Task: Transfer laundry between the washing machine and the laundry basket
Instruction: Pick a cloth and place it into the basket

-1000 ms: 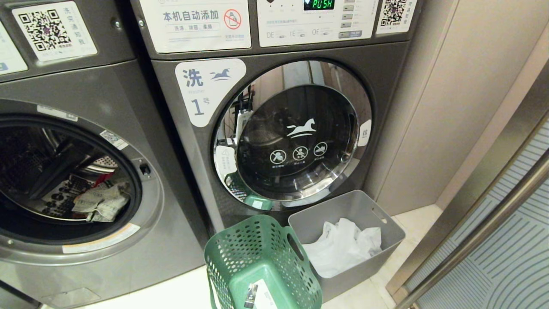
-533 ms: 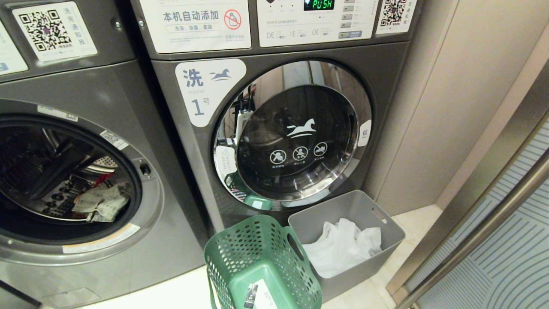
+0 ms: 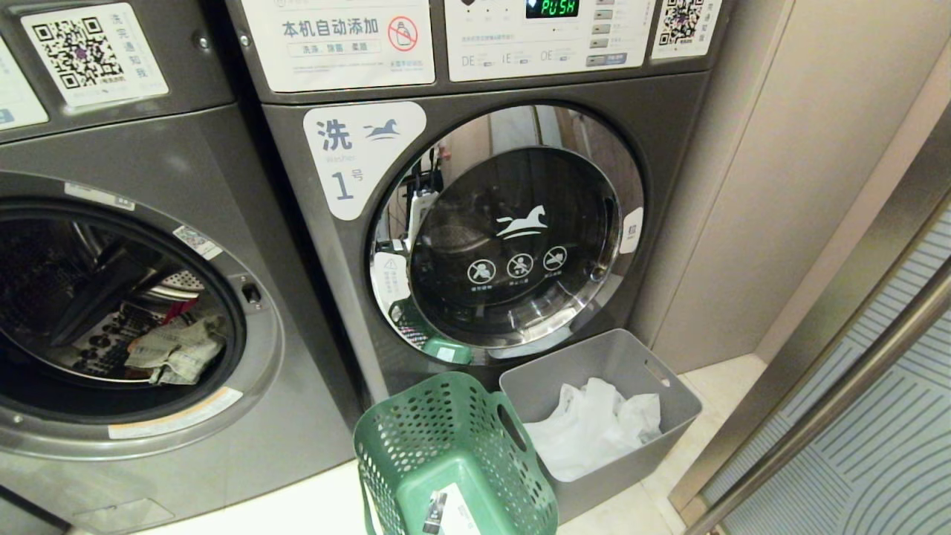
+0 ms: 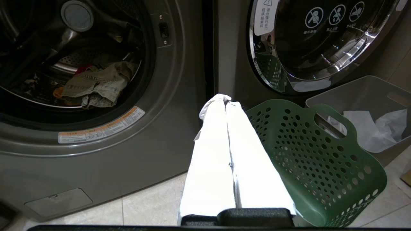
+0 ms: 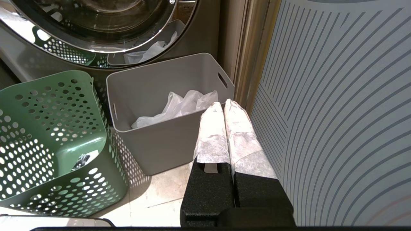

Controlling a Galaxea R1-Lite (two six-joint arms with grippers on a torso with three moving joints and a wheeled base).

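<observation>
Head view shows two dark grey front-loaders side by side. The washing machine (image 3: pixel 111 297) on the left stands with its round opening uncovered; its label is cut off by the frame edge. Inside the drum lies the laundry (image 4: pixel 96 83): a rumpled khaki-looking piece on top, with a bright red scrap and a yellow-orange edge peeking from under it, mostly hidden in the dark. The neighbouring machine (image 3: pixel 505 223), marked 1, has its chrome-rimmed glass door shut. On the floor in front of it stands the laundry basket (image 3: pixel 446 438), green with round holes all over and no clothes inside, touching a grey bin (image 3: pixel 639 371) that holds a white plastic bag.

Neither arm appears in the head view. The left hand (image 4: pixel 224 102), its white-wrapped fingers pressed together on nothing, hangs low between the open machine and the basket. The right hand (image 5: pixel 223 105), fingers likewise together and holding nothing, sits beside the bin, near a striped panel (image 5: pixel 337 112).
</observation>
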